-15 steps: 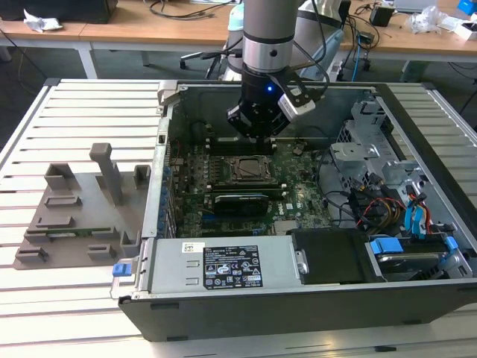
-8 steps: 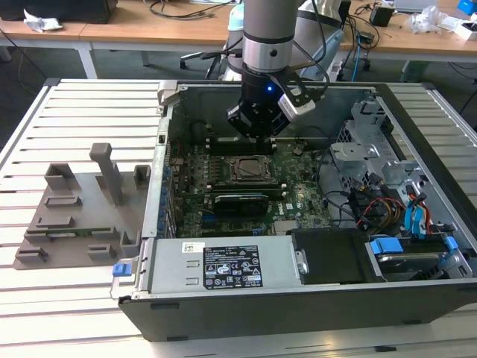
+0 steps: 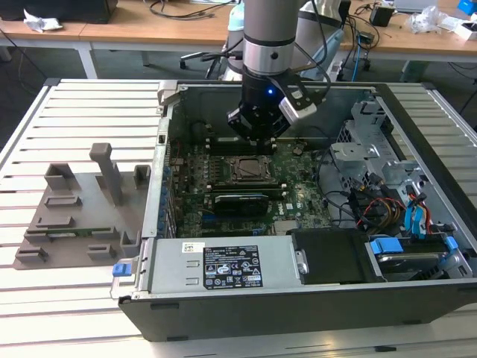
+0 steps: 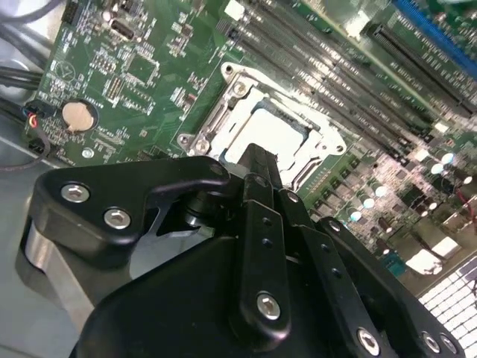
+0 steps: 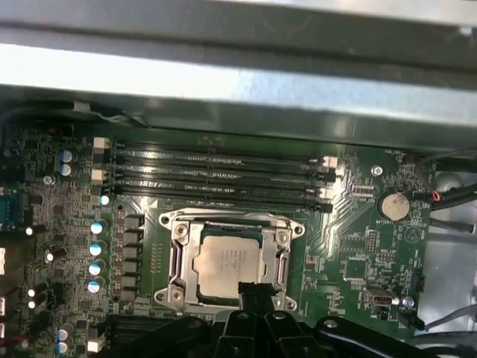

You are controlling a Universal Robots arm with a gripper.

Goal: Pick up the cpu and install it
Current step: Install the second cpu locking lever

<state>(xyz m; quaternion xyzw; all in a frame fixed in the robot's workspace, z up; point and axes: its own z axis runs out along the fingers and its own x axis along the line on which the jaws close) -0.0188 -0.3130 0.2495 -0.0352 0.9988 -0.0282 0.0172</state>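
Cpu (image 5: 229,262) sits in socket frame (image 5: 232,257) on motherboard (image 5: 358,253). End effector (image 5: 252,292) hovers just above it; it's clenched.

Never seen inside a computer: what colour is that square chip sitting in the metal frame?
The cpu has a pale silvery top; the first wrist view shows it best.

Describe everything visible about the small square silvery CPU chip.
The small flat square CPU with a pale silvery metal top lies level inside the square metal socket frame on the green motherboard, below the row of black memory slots. Faint markings cover its lid. In both wrist views the black gripper's tip overlaps its near edge; whether they touch is unclear.
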